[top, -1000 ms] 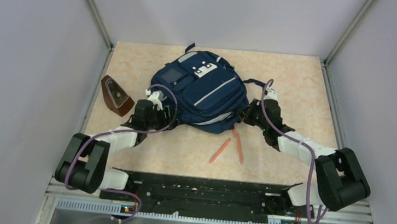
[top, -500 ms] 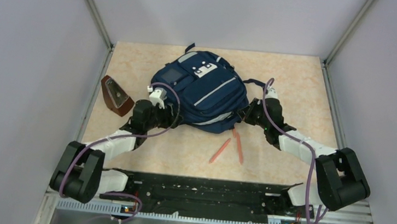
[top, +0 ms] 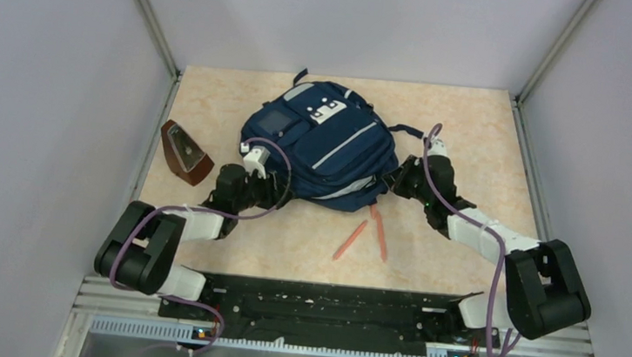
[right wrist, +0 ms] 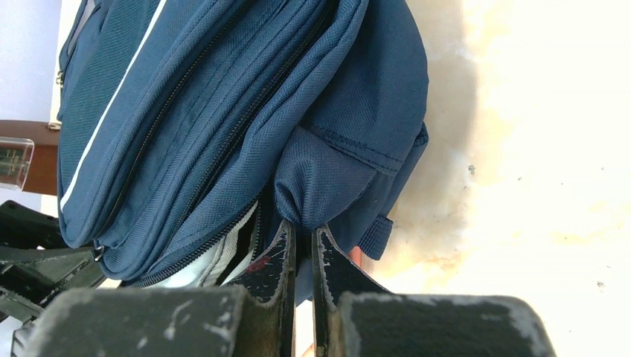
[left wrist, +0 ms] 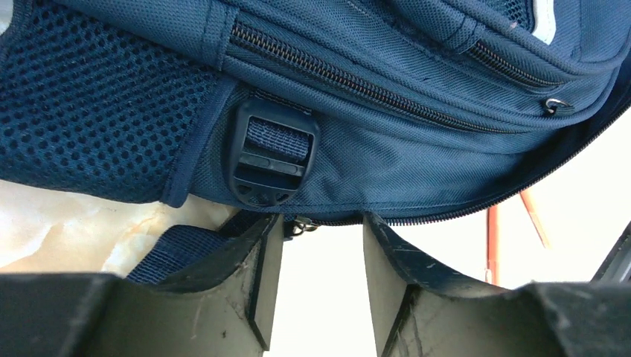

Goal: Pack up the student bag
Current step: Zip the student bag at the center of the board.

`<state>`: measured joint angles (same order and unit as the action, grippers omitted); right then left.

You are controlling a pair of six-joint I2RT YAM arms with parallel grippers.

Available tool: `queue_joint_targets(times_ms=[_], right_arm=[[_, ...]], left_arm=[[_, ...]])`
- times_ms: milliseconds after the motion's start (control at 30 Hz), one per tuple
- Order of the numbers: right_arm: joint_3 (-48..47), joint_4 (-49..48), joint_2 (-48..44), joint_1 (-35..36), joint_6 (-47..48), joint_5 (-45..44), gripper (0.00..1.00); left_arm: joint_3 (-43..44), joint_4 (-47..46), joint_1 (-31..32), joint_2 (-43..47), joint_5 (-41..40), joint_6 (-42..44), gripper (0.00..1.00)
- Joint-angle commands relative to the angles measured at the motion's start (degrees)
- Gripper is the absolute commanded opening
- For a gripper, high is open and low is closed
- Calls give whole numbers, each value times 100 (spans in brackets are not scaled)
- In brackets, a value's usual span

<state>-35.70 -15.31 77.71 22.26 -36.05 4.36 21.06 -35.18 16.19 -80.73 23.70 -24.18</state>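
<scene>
- A beige marbled table (top: 483, 133) filled the floor of a booth with pale lilac walls, and both arm bases sat at its near edge.
- The student bag (top: 324, 144) lay flat near the middle of the table, towards the far side, front face up, with its grey strips and white patch showing.
- The left gripper (top: 271, 193) sat low at the bag's near-left corner.
- From the left wrist camera, the left gripper (left wrist: 320, 223) had its fingers (left wrist: 260, 260) apart, with a zip pull and bare table showing in the gap between them.
- The bag's bottom edge ran just above those fingertips. A black strap buckle (left wrist: 271, 152) sat just beyond the left finger, and the small metal zip pull (left wrist: 301, 223) hung just beside its tip.
- Whether either fingertip touched the fabric could not be told.
- The right gripper (top: 392, 184) was pressed against the bag's near-right corner.
- From the right wrist camera, the right gripper (right wrist: 303, 230) had its fingers (right wrist: 279, 256) almost together, pinching a bulging fold of navy fabric at the bag's corner.
- An open zip ran down the bag's side towards that pinch, with pale lining showing inside.
- Two orange pencils (top: 349, 239) (top: 378, 231) lay on the table just near of the bag, between the arms.
- A brown wedge-shaped case (top: 184, 152) stood left of the bag, well apart from it.
</scene>
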Motion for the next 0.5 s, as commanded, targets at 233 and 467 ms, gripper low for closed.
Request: queue_joint_targets(times_ms=[233, 467], right_arm=[[-262, -468, -477, -212, 106, -31, 0], [-262, -478, -492, -249, 77, 34, 0]], left_arm=[[-208, -886, 6, -181, 246, -120, 42], [-229, -1102, 7, -321, 539, -182, 48]])
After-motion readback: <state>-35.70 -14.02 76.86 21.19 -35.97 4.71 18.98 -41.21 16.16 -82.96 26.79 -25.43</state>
